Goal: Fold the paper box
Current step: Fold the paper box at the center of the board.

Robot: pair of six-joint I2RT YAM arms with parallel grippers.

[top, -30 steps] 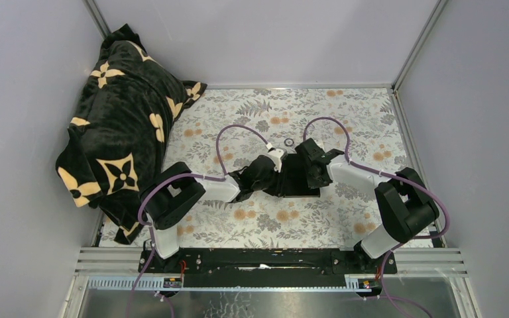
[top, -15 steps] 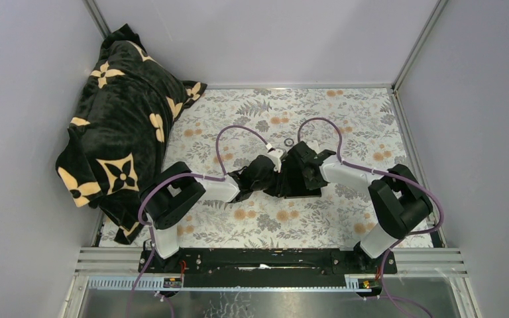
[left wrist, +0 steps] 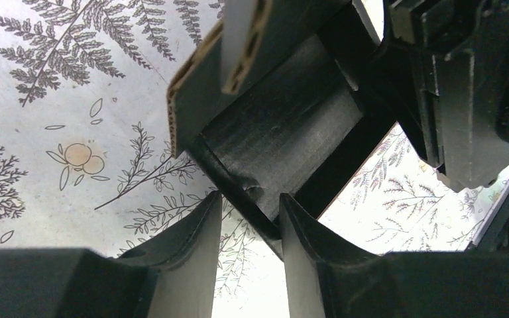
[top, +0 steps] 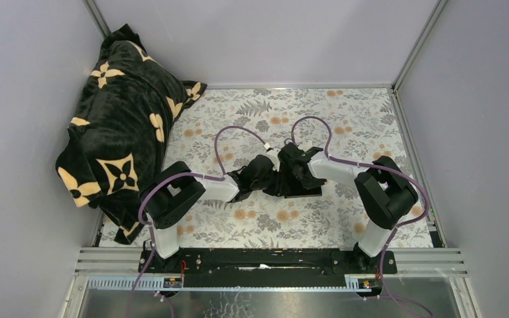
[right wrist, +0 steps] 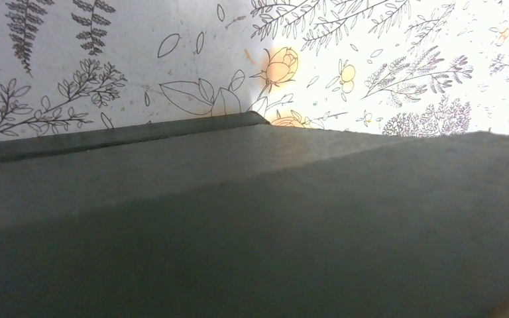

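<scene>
— What are you watching out for here?

— The paper box (top: 303, 188) buckling away from its creases. It is sitting mid-table on the floral cloth (top: 344, 119), partly raised, with both my grippers crowding onto it from either side. If my right gripper (top: 293, 165) is pushing on a panel while my left gripper (left wrist: 250, 207) is anchoring the wall beside it, I judge the thin card is liable to be folding wherever it is weakest, not along the score line. The wall could also be sliding out of the left pinch, and then whatever is standing is dropping flat.

— How is the left one sitting?

— Nearly closed. Its fingers (left wrist: 195, 245) are standing a narrow gap apart, and I am pinching an edge of the box's wall right at the tips, only shallowly.

— And the right?

— I cannot tell. Its camera is showing only black card pressed close, with cloth beyond. The jaws are hidden there, and from above they are lost against the box.
</scene>
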